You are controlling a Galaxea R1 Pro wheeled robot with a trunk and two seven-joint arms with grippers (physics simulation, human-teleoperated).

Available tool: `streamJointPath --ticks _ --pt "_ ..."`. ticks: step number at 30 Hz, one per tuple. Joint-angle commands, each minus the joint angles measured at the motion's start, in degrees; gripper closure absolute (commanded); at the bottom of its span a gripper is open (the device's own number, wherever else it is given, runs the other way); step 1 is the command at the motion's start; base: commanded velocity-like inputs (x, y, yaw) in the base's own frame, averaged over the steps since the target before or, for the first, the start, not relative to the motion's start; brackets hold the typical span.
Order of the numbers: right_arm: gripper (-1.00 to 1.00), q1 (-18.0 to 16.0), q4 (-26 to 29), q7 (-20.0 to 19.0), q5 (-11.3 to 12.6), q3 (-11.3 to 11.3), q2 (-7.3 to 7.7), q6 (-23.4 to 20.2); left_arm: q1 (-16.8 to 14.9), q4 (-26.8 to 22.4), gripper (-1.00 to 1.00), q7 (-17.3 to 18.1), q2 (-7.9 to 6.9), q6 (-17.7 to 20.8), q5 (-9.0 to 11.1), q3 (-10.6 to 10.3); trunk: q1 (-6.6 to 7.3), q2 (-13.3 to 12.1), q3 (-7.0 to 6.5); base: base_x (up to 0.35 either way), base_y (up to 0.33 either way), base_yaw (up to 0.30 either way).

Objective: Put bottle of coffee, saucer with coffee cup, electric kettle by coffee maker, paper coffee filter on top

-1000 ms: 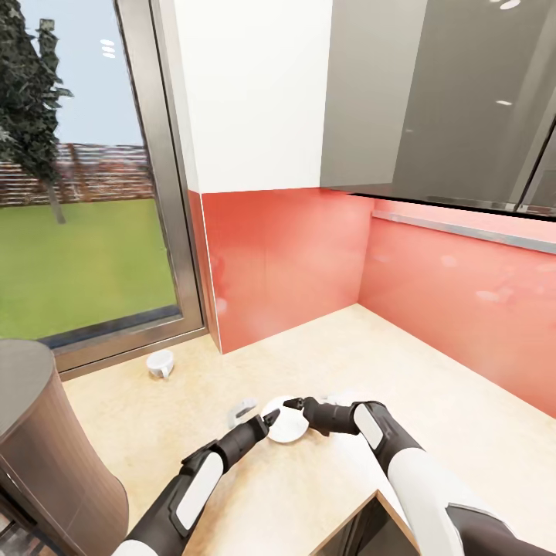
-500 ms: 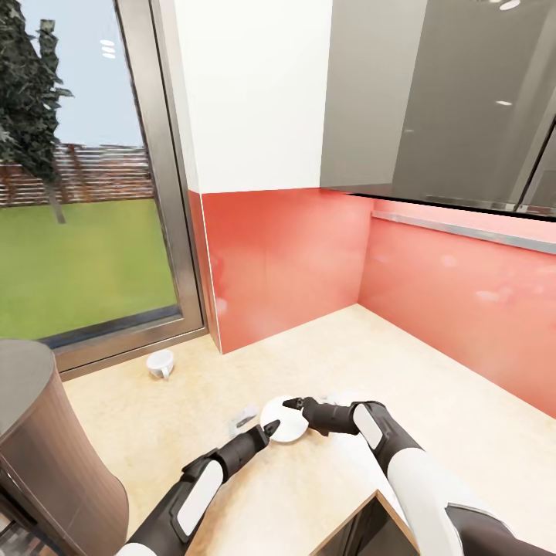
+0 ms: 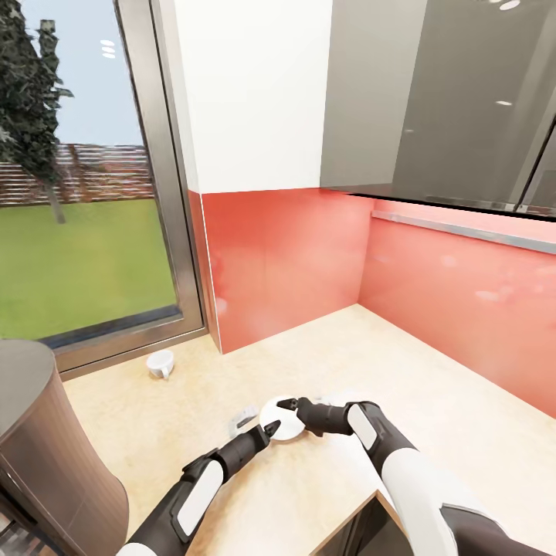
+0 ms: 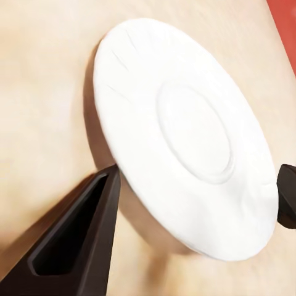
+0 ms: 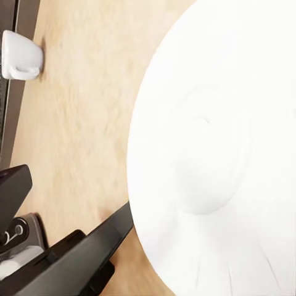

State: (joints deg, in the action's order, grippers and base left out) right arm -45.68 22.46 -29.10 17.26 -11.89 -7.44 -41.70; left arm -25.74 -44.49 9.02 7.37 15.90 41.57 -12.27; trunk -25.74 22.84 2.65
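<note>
A pale beige speckled countertop (image 3: 432, 386) is seen running into a corner, backed by a glossy coral-red splashback (image 3: 309, 255), with grey wall cabinets (image 3: 432, 93) hung above. To the left a tall window with a grey metal frame (image 3: 166, 193) is set, through which a lawn and a tree are visible. A rounded dark wood-grain cabinet (image 3: 46, 455) is placed at the lower left.

A small white coffee cup with a handle (image 3: 160, 363) is stood on the countertop by the window frame, well apart from both arms; it is also shown in the right wrist view (image 5: 20, 55).

A round white ceramic saucer (image 3: 279, 418) is held tilted above the countertop, between the two arms. The left gripper (image 3: 265, 434) is open by its rim on the near-left side, one dark finger (image 4: 80, 240) being seen against the plate's edge. The right gripper (image 3: 293, 405) is closed on the opposite rim, with a finger (image 5: 80, 259) shown beneath the saucer (image 5: 216, 154).
</note>
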Motion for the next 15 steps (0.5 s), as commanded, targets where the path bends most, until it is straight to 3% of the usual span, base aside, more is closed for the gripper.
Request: streamJointPath --ticks 1,15 --pt "-1.00 -0.02 -0.02 0.10 -0.56 -0.24 -0.08 -0.40 -0.02 0.63 -1.00 -0.05 0.01 0.52 0.50 -0.03 -0.05 0.09 0.16 0.000 0.000 0.000" --pt "-1.00 -0.02 -1.43 0.10 -0.65 -0.16 -0.28 -0.40 -0.03 0.33 -1.00 -0.12 0.01 0.62 0.62 0.27 -0.05 0.09 0.16 0.000 0.000 0.000"
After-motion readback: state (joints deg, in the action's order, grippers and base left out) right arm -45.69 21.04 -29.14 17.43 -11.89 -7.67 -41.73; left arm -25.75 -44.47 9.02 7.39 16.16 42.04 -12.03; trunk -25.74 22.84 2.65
